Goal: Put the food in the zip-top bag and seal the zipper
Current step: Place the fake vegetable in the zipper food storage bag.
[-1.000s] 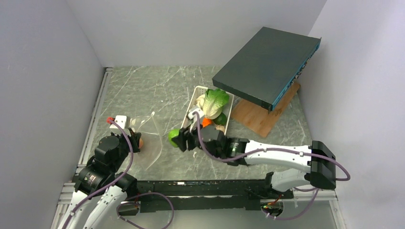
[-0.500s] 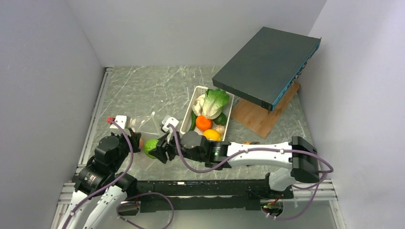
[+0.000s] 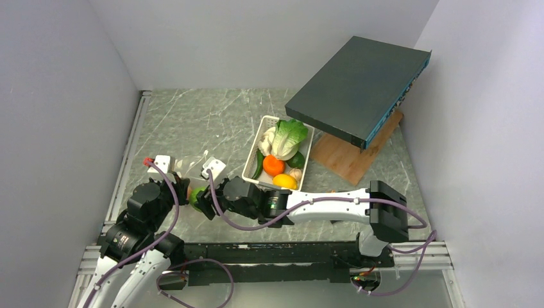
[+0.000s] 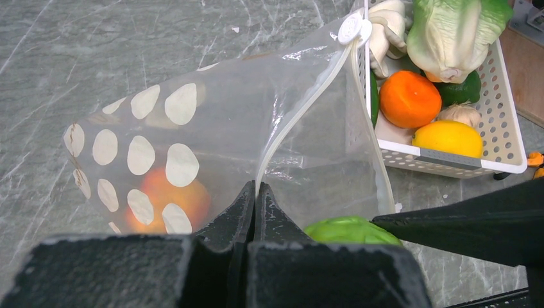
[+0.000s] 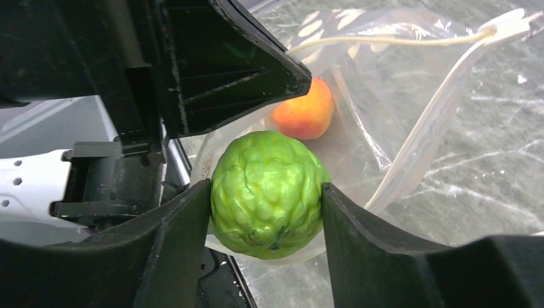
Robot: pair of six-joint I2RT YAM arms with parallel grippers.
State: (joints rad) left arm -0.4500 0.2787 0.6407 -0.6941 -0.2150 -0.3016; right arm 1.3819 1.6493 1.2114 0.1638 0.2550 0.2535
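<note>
Zip-top bag [image 4: 224,128] and food shared your grey marbled table [image 3: 192,122], with the bag on the left, close to the left arm. At the far right, a dark flat box [image 3: 359,86] sat tilted over a wooden board [image 3: 349,160]. Just beside the board stood the white slotted basket [image 4: 500,96]. It held a leafy lettuce [image 4: 449,32], an orange [image 4: 409,97], a yellow lemon [image 4: 448,138], a white mushroom [image 4: 385,29] and a dark green vegetable [image 4: 463,90].

The zip-top bag was clear, with white dots on one face, and its mouth gaped toward the basket and the right arm. Your left tool [image 4: 255,189] was fully closed, pinching the bag's rim at the zipper [image 4: 301,109] strip and holding that edge up off the table. A peach [image 5: 305,112] sat inside the bag, behind the dotted face.

Your right tool [image 5: 264,189] was partly open, its two fingers [image 5: 359,231] pressed against either side of a bumpy green lime [image 5: 266,205]. It held the lime at the bag's mouth, just beside the left tool. You could not have told from these views whether the lime had passed the rim. A small white slider tab [image 4: 355,27] sat at the far end of the zipper, near the basket.
</note>
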